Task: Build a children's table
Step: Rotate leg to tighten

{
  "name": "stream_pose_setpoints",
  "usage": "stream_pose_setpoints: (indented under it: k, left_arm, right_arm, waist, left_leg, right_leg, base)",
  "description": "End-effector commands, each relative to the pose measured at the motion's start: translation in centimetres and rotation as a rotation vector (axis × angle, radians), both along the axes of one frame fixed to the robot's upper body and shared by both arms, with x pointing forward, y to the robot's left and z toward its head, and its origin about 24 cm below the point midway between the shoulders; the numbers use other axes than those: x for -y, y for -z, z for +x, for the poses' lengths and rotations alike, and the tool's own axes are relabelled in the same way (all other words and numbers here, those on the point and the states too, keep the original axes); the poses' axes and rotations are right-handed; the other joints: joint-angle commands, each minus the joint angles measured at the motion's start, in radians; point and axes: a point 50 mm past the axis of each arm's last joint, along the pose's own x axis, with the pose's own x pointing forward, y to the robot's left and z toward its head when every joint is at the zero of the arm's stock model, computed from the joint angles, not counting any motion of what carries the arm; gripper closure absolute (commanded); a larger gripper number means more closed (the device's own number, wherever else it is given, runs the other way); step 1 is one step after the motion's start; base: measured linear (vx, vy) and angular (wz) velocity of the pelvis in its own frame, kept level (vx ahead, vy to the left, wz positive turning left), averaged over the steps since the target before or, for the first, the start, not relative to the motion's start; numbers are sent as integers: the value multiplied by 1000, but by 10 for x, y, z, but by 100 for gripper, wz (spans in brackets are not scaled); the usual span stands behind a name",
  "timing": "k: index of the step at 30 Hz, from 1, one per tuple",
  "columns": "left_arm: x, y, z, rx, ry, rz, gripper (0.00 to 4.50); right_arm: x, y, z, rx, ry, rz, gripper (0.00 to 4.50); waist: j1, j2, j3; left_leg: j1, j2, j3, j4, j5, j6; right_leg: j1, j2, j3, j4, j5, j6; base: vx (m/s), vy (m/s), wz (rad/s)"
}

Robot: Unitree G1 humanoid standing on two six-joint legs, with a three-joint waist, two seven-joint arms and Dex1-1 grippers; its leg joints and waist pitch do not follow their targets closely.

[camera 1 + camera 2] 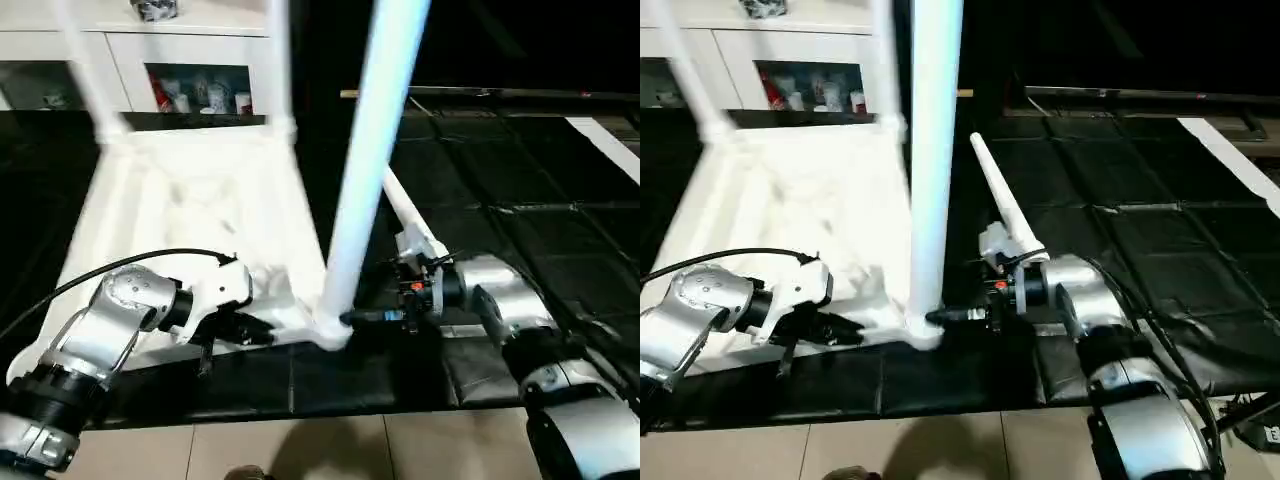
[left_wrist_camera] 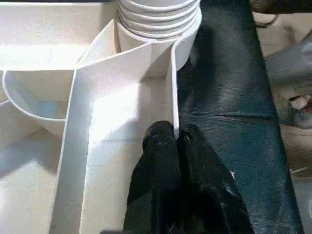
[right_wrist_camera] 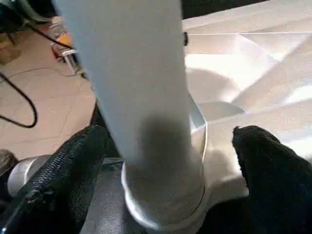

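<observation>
The leg [image 1: 365, 160] stands upright in the near corner socket [image 1: 328, 332] of the upturned top [image 1: 200, 215]. The right end effector [image 3: 165, 161] straddles its base, wide open; the left end effector [image 2: 178, 161], apparently pinching the rim [image 2: 173, 87], sits beside that socket.

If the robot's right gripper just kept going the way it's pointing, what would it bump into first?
Most likely the upright white leg standing in the tabletop's near corner socket. The right gripper has its jaws open on either side of that leg's base, seemingly not touching it.

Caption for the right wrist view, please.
Right gripper open around the base of an upright white leg seated in the tabletop's corner socket.
</observation>
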Motion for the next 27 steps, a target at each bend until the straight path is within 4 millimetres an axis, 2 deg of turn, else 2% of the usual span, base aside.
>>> stream_pose_setpoints:
  k: [1, 5, 7, 10, 12, 14, 17, 20, 21, 26, 27]
  left_arm:
    - [8, 5, -4, -39, 90, 31, 450]
    - [8, 4, -3, -39, 99, 32, 450]
    - [8, 4, -3, -40, 108, 32, 450]
    - [7, 4, -3, -41, 113, 31, 450]
    - [6, 5, -3, -42, 114, 32, 450]
    - [5, 5, -4, -43, 113, 32, 450]
    - [4, 5, -3, -45, 108, 31, 450]
    - [3, 5, -3, -47, 101, 30, 450]
    - [2, 6, -2, -48, 98, 30, 450]
    - [1, 5, 0, -60, 56, -1, 450]
    - [1, 4, 1, -62, 45, -9, 450]
  right_arm:
    - [-5, -6, 1, 18, -52, -15, 56]
    - [-8, -4, 1, 12, -66, -23, 69]
    - [-9, -5, 1, -4, -86, -19, 105]
    - [-10, -5, 0, -18, -105, -16, 108]
    - [-10, -4, -1, -26, -113, -18, 143]
    - [-10, -3, -2, -28, -115, -18, 146]
    - [-11, -2, -3, -36, -118, -16, 188]
    - [-11, 0, -5, -43, -121, -13, 192]
    - [-12, 0, -5, -45, -122, -12, 221]
    - [-12, 4, -9, -74, -117, 11, 228]
    - [-13, 5, -9, -82, -111, 21, 231]
  waist:
    - [-9, 7, -62]
    - [-9, 4, -63]
    - [-10, 5, -64]
    - [-10, 4, -64]
    - [-10, 4, -64]
    - [-10, 4, -64]
    - [-10, 3, -64]
    - [-11, 5, -62]
    - [-11, 4, -63]
    - [-9, 11, -65]
    - [-9, 9, -65]
  left_leg:
    - [22, 71, -23, -64, -208, 31]
    - [23, 71, -22, -64, -199, 30]
    - [21, 70, -22, -63, -191, 32]
    - [22, 70, -22, -62, -191, 37]
    - [21, 71, -22, -62, -188, 37]
    - [21, 71, -22, -62, -185, 38]
    - [21, 70, -22, -62, -188, 37]
    - [20, 71, -23, -63, -195, 34]
    - [22, 70, -22, -63, -198, 32]
    - [23, 70, -23, -63, -198, 26]
    - [23, 71, -22, -63, -199, 26]
  right_leg:
    - [34, -101, 59, -77, -149, -238]
    - [33, -101, 58, -75, -136, -241]
    - [34, -100, 58, -73, -128, -241]
    - [34, -100, 58, -73, -127, -243]
    - [35, -101, 58, -73, -131, -242]
    - [34, -100, 57, -72, -126, -242]
    - [34, -101, 58, -73, -134, -239]
    - [34, -101, 58, -74, -147, -235]
    - [34, -101, 58, -75, -154, -234]
    - [34, -100, 58, -73, -136, -236]
    - [34, -100, 58, -72, -126, -240]
  base:
    - [0, 0, 0]
    - [0, 0, 0]
    - [0, 0, 0]
    - [0, 0, 0]
    - [0, 0, 0]
    - [0, 0, 0]
    - [0, 0, 0]
    - [0, 0, 0]
    - [0, 0, 0]
    - [0, 0, 0]
    - [0, 0, 0]
